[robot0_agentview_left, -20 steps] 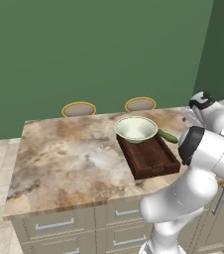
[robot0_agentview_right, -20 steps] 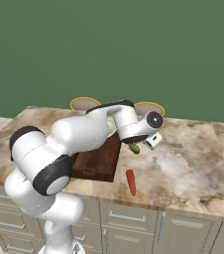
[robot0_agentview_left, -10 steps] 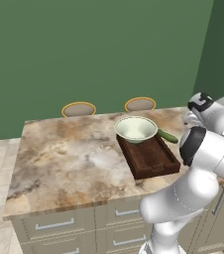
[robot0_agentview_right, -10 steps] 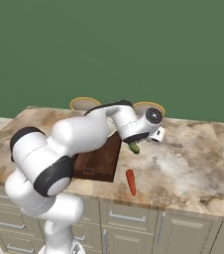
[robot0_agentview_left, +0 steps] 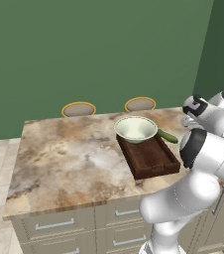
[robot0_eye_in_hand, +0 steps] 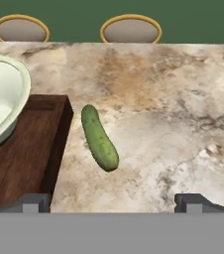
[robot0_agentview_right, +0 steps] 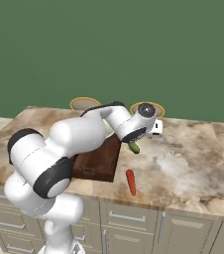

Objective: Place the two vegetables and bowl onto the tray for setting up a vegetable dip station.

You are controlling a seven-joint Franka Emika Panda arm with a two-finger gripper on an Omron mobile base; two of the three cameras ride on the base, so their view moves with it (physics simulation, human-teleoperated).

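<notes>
With the fingers spread wide and empty above the marble table, the cucumber lies just beside the tray, which carries the bowl.

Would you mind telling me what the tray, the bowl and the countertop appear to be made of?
The tray looks like dark brown wood with a matte finish; faint grain streaks show. The bowl seems glazed ceramic: smooth, pale cream-green, with a soft sheen. The countertop resembles polished marble or granite, mottled beige and brown with veining, though it could be laminate.
</notes>
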